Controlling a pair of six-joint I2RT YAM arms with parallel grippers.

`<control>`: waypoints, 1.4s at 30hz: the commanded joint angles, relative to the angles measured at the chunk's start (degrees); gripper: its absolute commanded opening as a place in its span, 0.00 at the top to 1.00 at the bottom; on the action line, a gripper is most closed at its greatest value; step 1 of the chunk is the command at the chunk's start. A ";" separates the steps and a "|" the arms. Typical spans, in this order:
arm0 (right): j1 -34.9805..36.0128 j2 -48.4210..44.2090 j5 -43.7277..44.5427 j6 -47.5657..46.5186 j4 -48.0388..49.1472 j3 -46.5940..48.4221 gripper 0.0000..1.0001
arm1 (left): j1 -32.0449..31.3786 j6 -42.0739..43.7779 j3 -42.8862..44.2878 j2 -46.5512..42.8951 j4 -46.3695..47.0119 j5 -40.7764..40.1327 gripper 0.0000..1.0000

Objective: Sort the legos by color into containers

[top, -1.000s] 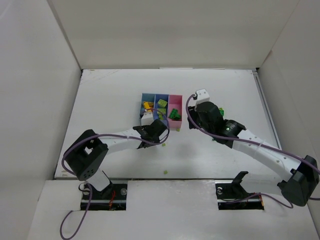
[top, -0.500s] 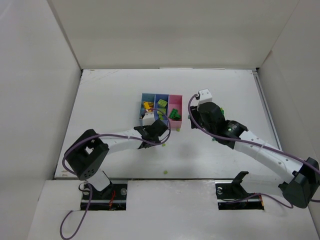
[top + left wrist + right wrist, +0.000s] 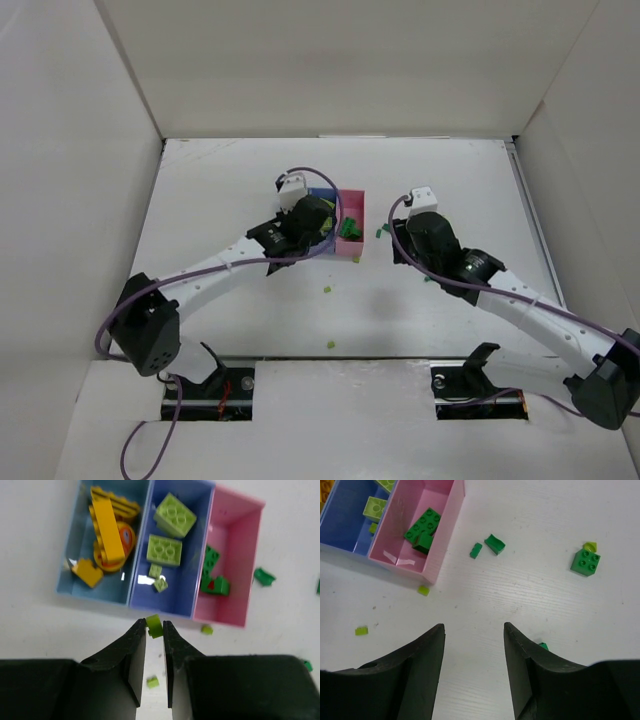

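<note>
My left gripper point(image 3: 154, 628) is shut on a tiny lime green brick point(image 3: 154, 625), held above the table just before the near wall of the periwinkle bin point(image 3: 195, 560). In the top view the left gripper point(image 3: 310, 225) hangs over the tray and hides most of it. The light blue bin point(image 3: 80, 545) holds yellow-orange bricks point(image 3: 108, 527). The periwinkle bin holds lime bricks point(image 3: 164, 550). The pink bin point(image 3: 237, 555) holds dark green bricks point(image 3: 212, 575). My right gripper point(image 3: 474, 627) is open and empty over bare table right of the pink bin point(image 3: 427, 500); it also shows in the top view point(image 3: 402, 245).
Loose dark green pieces point(image 3: 494, 543) lie right of the pink bin. A dark green square brick point(image 3: 585, 561) with a lime bit point(image 3: 590, 545) lies farther right. Small lime bricks lie near the tray point(image 3: 423, 590), point(image 3: 362, 630) and toward the front edge point(image 3: 331, 344).
My left gripper has risen from the table in front of the tray and moved up over the tray with the lime brick. My right gripper has drawn back to the right, away from the pink bin.
</note>
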 commanded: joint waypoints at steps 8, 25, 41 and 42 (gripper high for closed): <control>-1.72 -2.33 0.34 1.07 -2.55 -0.96 0.44 | 5.72 9.25 10.74 8.77 4.34 1.30 0.84; -1.72 -3.55 -7.09 -2.16 -2.74 -2.01 0.44 | 5.72 9.86 10.93 7.99 4.26 3.68 0.47; 10.83 20.84 -23.21 -16.41 11.16 3.69 0.44 | 4.67 -8.13 -18.25 -29.51 -11.73 4.82 0.00; 10.84 22.62 -23.21 -16.42 11.16 4.75 0.44 | 4.66 -9.28 -20.08 -31.20 -13.65 4.82 0.00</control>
